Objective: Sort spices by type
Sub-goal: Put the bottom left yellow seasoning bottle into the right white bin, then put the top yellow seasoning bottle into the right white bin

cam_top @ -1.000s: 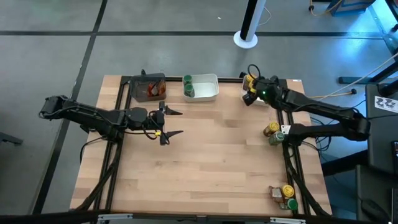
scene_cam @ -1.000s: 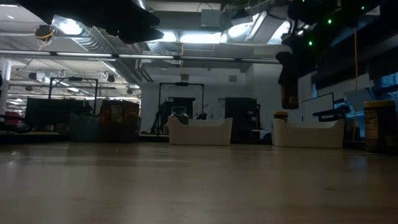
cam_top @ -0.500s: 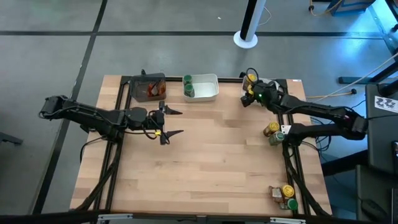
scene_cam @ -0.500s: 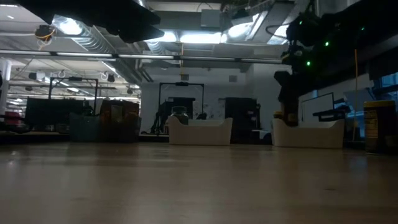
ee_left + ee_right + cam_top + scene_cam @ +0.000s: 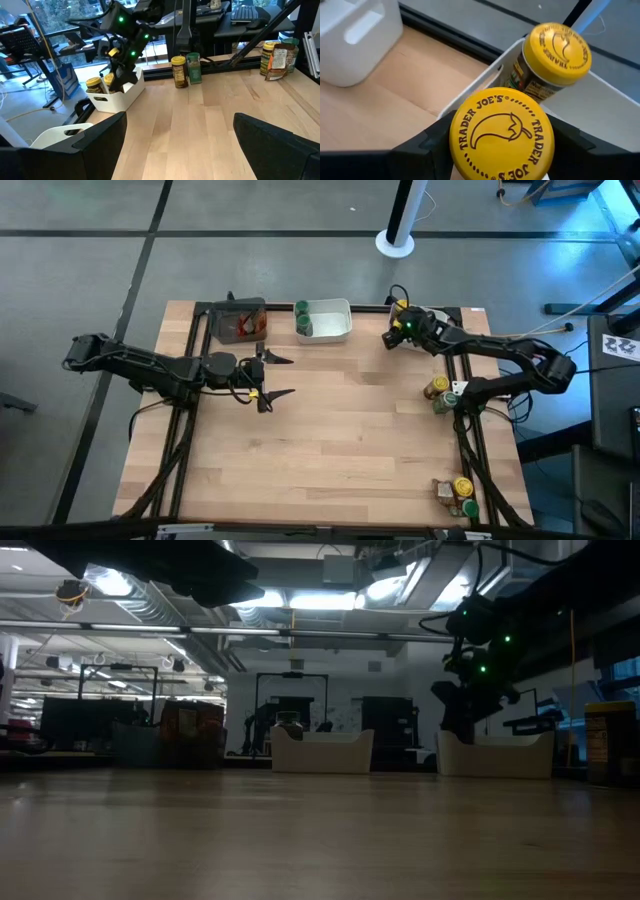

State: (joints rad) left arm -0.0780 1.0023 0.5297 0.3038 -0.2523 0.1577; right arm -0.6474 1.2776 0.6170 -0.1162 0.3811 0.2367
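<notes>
On the desk (image 5: 330,450), the only recent motion is in the right arm. Over the last second it has dropped and drawn in over the white tray (image 5: 615,107) at the far right corner, and the low view shows it sinking from well above that tray to just over its rim.

The left arm has not stirred. The left gripper (image 5: 275,377) hangs well to the left of that tray, its fingers spread wide and empty.

The other white tray (image 5: 335,330), which holds two green-lidded jars, and the dark tray (image 5: 225,310) with reddish jars lie further left of the corner tray again, and both are unchanged.

The right gripper (image 5: 398,335) has its fingers clenched on a yellow-lidded jar (image 5: 501,134). The jar sits upright at the tray's edge, just beside a second yellow-lidded jar (image 5: 559,52) already inside.

This looks like the last stretch of a placement, with yellow joining yellow. A loose pair (image 5: 437,388) sits nearer than the corner tray and a cluster (image 5: 463,488) nearer still, so sorting is far from done.
</notes>
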